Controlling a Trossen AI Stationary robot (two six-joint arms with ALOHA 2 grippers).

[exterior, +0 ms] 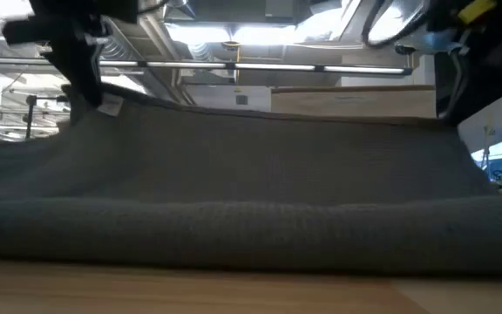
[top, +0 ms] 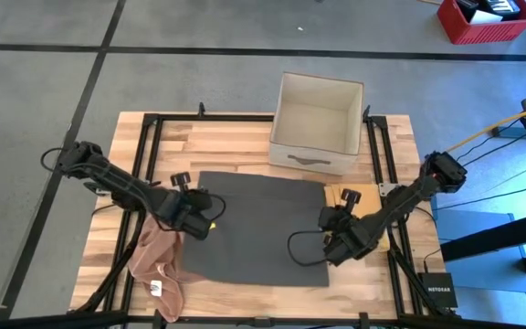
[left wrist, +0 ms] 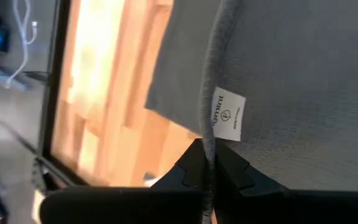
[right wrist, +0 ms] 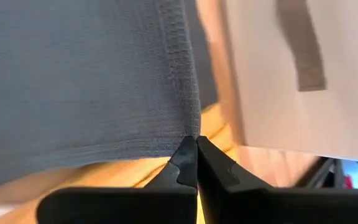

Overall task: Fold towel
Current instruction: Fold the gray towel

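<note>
A dark grey towel (top: 258, 228) covers the middle of the wooden table (top: 226, 137). One long edge (exterior: 268, 113) is raised off the table and runs nearly straight between my two grippers. The rest slopes down to the tabletop. My left gripper (top: 199, 222) is shut on the towel's left side beside a white label (left wrist: 229, 115). My right gripper (top: 334, 245) is shut on a corner at the towel's right side. My left gripper pinches the towel's hemmed edge (left wrist: 209, 140) between its two fingers, just next to the white label. The fingers slant down from above. The edge runs on away from them, lifted clear of the table. My right gripper pinches the towel's corner (right wrist: 188, 127) between its two fingers, where two hems meet. The fingers slant down from above. The corner is lifted, and the cloth stretches away from it with few wrinkles.
A white fabric box (top: 318, 123) with a grey strap handle stands at the far side, just past the towel. A pinkish-tan cloth (top: 158, 265) lies crumpled at the near left corner. A yellow item (top: 350, 195) sits right of the towel. Black frame rails (top: 149, 155) border the table.
</note>
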